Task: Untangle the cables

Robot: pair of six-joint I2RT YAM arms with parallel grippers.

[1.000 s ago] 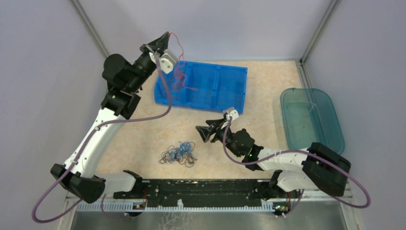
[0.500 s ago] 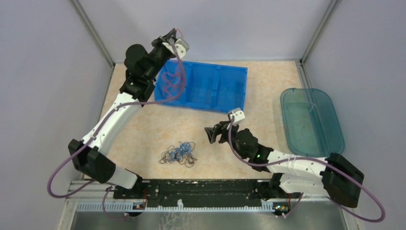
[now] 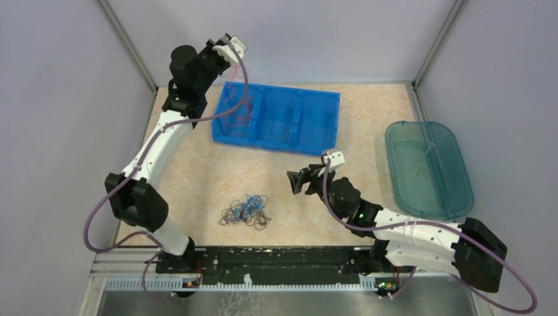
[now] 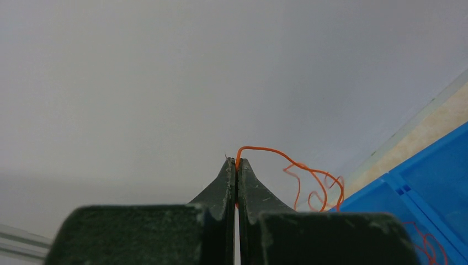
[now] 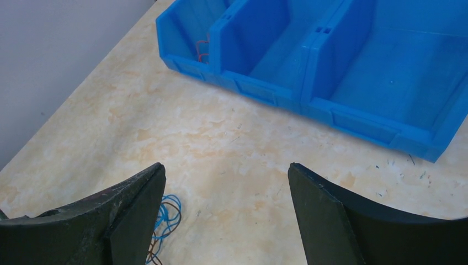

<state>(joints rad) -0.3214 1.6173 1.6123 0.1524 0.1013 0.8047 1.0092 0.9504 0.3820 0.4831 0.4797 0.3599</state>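
**One red cable out, the clump on the bench**

The clump of cables (image 3: 246, 212) lies on the bench (image 3: 197, 164), on the near side and a little left of centre. It is a loose knot of blue and dark curly wires. One red cable (image 4: 309, 172) is well apart from it. Our left gripper (image 4: 236, 165) is pinched tight on its upper end, high over the far-left corner. The rest dangles in loops into the left compartment of the blue bin (image 3: 276, 143).

Our right gripper (image 5: 226, 171) hovers with its jaws spread wide and nothing between them. It is to the right of the clump, on the near side of the bin.

We judge these wires to be very light, thin and springy. They should bend at any touch and hook into one another. The knot has little weight to anchor it, so a pull on one strand would likely drag all of it along.

We would take hold at a free end or an outer loop standing clear at the clump's edge. We would nip it right at the fingertips and draw slowly, since so fine a wire may slip from the jaws.
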